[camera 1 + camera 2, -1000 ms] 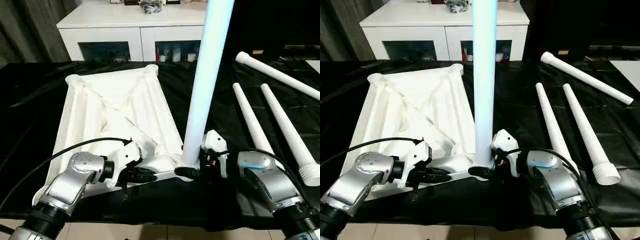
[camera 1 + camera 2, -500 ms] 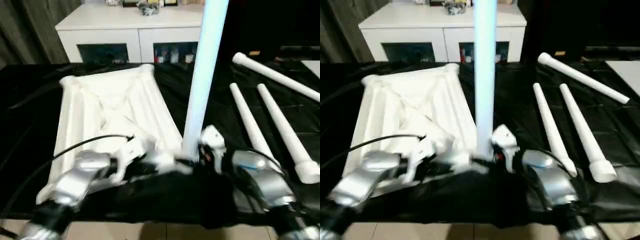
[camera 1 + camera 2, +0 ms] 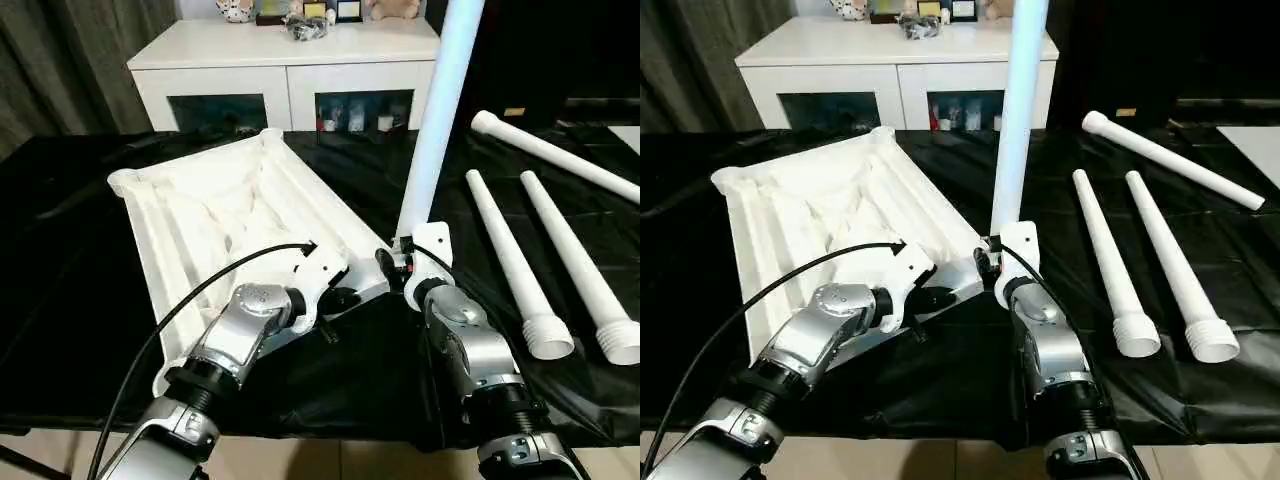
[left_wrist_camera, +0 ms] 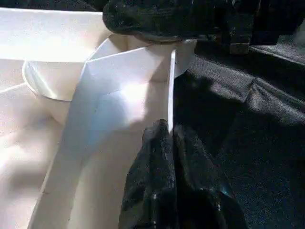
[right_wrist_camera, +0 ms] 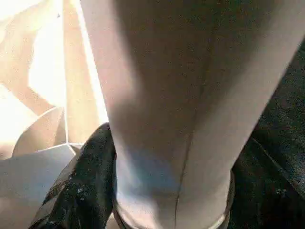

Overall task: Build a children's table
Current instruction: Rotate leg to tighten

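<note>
Table top (image 3: 215,215): underside up on black cloth (image 3: 60,300). Left gripper (image 4: 167,138): clamped on its rim. Right gripper (image 3: 392,270): fingers around upright leg (image 3: 435,130). Three loose legs (image 3: 510,260) nearby.

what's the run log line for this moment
left gripper: shut on tabletop rim | right gripper: around upright leg base | loose legs: three

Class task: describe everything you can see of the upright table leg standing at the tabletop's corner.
The upright leg is a long, smooth white plastic tube, leaning slightly. Its base sits in the near corner socket of the upturned white tabletop, and its upper end runs out of frame. The right gripper grips its base, one black finger against its side.
</note>
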